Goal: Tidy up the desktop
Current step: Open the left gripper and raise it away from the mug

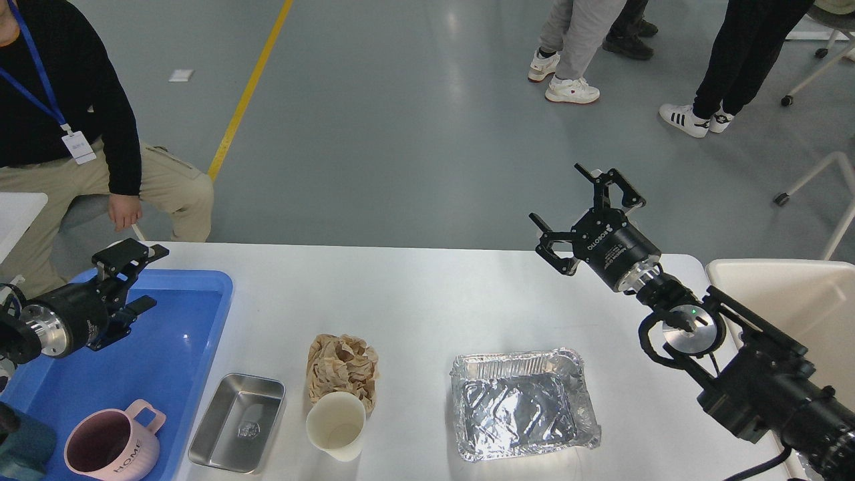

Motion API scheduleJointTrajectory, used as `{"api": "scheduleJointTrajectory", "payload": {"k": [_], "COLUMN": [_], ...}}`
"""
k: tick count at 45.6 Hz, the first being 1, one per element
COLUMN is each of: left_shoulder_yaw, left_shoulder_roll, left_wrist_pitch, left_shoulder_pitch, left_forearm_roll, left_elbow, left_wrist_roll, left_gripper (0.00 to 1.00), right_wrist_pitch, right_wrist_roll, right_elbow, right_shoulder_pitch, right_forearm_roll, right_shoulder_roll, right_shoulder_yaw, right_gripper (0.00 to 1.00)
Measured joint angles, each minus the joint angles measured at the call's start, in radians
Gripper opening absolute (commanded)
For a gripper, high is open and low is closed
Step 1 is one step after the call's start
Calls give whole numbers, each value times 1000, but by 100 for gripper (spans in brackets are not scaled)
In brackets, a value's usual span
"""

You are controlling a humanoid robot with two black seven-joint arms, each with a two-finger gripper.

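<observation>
Along the bottom edge of the frame, a pink mug lettered "HOME" sits in the blue tray at lower left. Beside it on the white bench stand a steel pan, a paper cup touching crumpled brown paper, and a foil tray. Higher, the left end effector hangs over the blue tray, released; the right end effector, marked "ROBOTIQ", is spread wide past the far edge. A cream bin stands at right.

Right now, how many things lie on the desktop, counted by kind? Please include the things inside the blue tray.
Cups: 2, the pink mug and the paper cup
Trays and pans: 3, the blue tray, the steel pan, the foil pan
Crumpled paper: 1
Dark teal thing, cut off by the corner: 1
Total: 7
</observation>
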Motion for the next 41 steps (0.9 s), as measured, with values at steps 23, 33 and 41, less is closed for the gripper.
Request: {"api": "scheduleJointTrajectory", "payload": {"k": [23, 33, 41], "left_shoulder_yaw": [33, 50, 50], "left_shoulder_roll": [489, 623, 671], "left_wrist_pitch": [33, 51, 57], "left_shoulder_pitch": [26, 26, 23], "left_forearm_roll": [59, 62, 62], "left_elbow": [-394, -498, -535], "left_wrist_roll": [16, 8, 4], "left_gripper": [97, 97, 97], "right_wrist_pitch": [-1, -1, 0], "right_wrist_roll": [1, 1, 1], "right_elbow": [-8, -4, -3], "right_shoulder_pitch": [0, -3, -5], "right_forearm_roll": [-14, -12, -12], "right_shoulder_roll": [14, 6, 2], "right_shoulder_yaw": [1, 2, 5], "right_gripper": [100, 100, 100]}}
